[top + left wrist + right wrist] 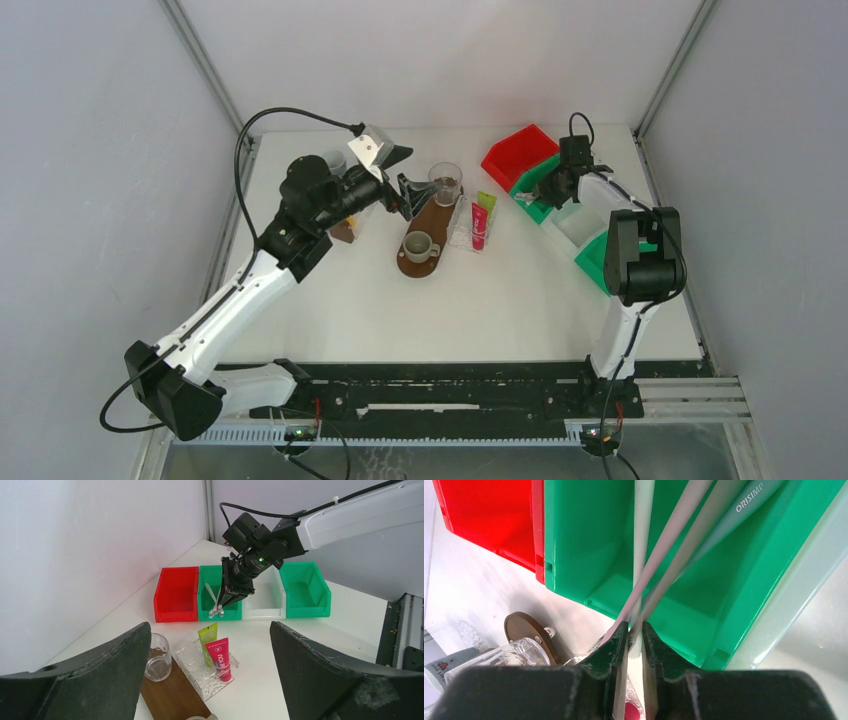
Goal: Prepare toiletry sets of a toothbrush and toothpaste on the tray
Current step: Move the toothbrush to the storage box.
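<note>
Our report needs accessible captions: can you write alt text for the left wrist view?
The right gripper pinches toothbrushes over a green bin in a row of red, green, white and green bins. Nearer, pink and green toothpaste tubes stand in a clear tray.

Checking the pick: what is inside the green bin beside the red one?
Pink, white and grey toothbrushes lean in the green bin, pinched by the right gripper. Its fingers hide their lower ends.

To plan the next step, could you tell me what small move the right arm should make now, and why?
Probably open the fingers: the right gripper seems closed on a white toothbrush handle in the green plastic bin, with other handles alongside.
</note>
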Tool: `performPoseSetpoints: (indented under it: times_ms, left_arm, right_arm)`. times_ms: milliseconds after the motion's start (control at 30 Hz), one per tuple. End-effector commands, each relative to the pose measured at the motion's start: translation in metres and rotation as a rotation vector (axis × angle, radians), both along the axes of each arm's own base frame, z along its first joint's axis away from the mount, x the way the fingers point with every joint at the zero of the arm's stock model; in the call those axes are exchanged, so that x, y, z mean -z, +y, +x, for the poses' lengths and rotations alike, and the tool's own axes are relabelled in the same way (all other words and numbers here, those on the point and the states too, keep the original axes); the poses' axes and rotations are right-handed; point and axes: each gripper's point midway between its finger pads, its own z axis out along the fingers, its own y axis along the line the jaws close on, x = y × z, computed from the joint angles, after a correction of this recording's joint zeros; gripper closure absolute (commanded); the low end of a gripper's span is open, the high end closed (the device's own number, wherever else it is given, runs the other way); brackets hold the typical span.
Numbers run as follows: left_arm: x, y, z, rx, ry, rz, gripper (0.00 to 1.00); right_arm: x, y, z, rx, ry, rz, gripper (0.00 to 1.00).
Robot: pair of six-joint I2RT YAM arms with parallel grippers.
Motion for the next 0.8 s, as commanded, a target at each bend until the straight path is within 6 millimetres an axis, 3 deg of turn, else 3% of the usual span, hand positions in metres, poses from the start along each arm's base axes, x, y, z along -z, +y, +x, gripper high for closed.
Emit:
performPoseSetpoints:
  times_ms: [0, 167, 500, 767]
  left_arm:
    - [-0.008, 0.005, -0.005, 0.002, -0.03, -0.027, 0.08]
    - [-0.008, 0.006, -0.005, 0.002, -0.03, -0.026, 0.08]
    - [-0.009, 0.006, -0.006, 0.002, -0.031, -0.026, 0.08]
    - [-0.008, 0.006, -0.005, 0.001, -0.034, -0.026, 0.08]
  right_arm:
    - [-0.014, -0.004, 0.001, 0.005, -0.027, -0.035, 0.8]
    - [-0.025, -0.008, -0.007, 0.002, -0.055, -0.054, 0.82]
    - [-0.028, -0.012, -0.018, -0.02, -0.064, -0.073, 0.8]
    - [-0.031, -0.008, -0.014, -0.039, -0.086, -0.045, 0.65]
